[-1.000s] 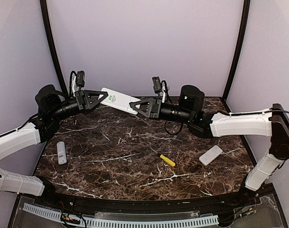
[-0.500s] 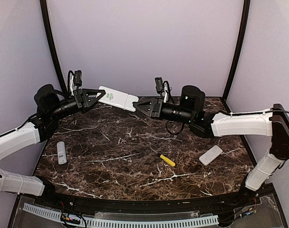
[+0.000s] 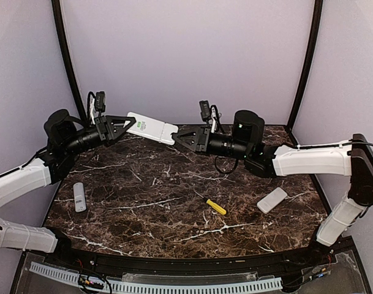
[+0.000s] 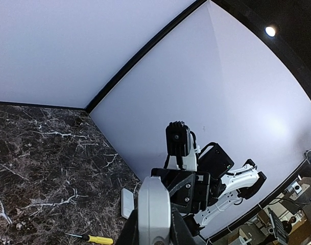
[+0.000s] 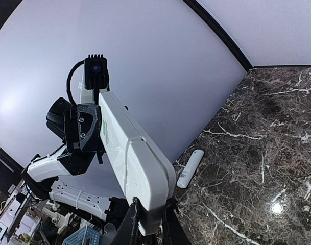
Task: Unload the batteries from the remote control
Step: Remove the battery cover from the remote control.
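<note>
A white remote control (image 3: pixel 150 128) with a green label hangs in the air above the back of the table, held between both grippers. My left gripper (image 3: pixel 130 123) is shut on its left end; the remote fills the bottom of the left wrist view (image 4: pixel 154 212). My right gripper (image 3: pixel 177 135) is shut on its right end, seen in the right wrist view (image 5: pixel 135 158). No batteries are visible in any view.
A yellow-handled screwdriver (image 3: pixel 214 206) lies mid-table, also in the left wrist view (image 4: pixel 94 238). A small white remote (image 3: pixel 79 196) lies at the left, also in the right wrist view (image 5: pixel 190 168). A white rectangular piece (image 3: pixel 272 199) lies at the right, also in the left wrist view (image 4: pixel 127 203).
The held remote and both grippers have barely moved over the last second; both grips remain closed.
</note>
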`<state>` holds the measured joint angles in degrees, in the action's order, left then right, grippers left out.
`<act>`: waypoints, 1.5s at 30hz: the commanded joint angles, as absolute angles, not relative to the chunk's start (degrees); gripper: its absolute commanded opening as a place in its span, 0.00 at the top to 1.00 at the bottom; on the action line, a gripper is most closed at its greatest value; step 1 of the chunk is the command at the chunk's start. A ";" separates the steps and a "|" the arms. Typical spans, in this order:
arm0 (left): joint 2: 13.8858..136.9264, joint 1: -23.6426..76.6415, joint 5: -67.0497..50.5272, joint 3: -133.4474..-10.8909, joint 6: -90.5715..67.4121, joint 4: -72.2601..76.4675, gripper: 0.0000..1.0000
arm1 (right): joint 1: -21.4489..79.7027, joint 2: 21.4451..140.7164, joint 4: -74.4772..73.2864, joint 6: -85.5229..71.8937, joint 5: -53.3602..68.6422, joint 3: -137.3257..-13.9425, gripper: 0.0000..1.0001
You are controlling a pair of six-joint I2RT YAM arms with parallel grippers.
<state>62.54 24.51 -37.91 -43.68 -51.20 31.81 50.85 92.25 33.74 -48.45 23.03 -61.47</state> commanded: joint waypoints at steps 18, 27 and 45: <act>61.07 24.35 -39.15 -42.53 -50.33 33.19 1.00 | 50.54 93.68 34.24 -50.32 24.94 -63.99 0.89; 61.56 24.35 -40.12 -42.45 -51.12 34.29 1.00 | 50.52 94.44 34.01 -50.45 25.40 -64.92 0.86; 62.58 24.35 -41.67 -42.19 -51.81 35.05 1.00 | 50.66 95.75 32.92 -50.26 25.76 -66.46 0.85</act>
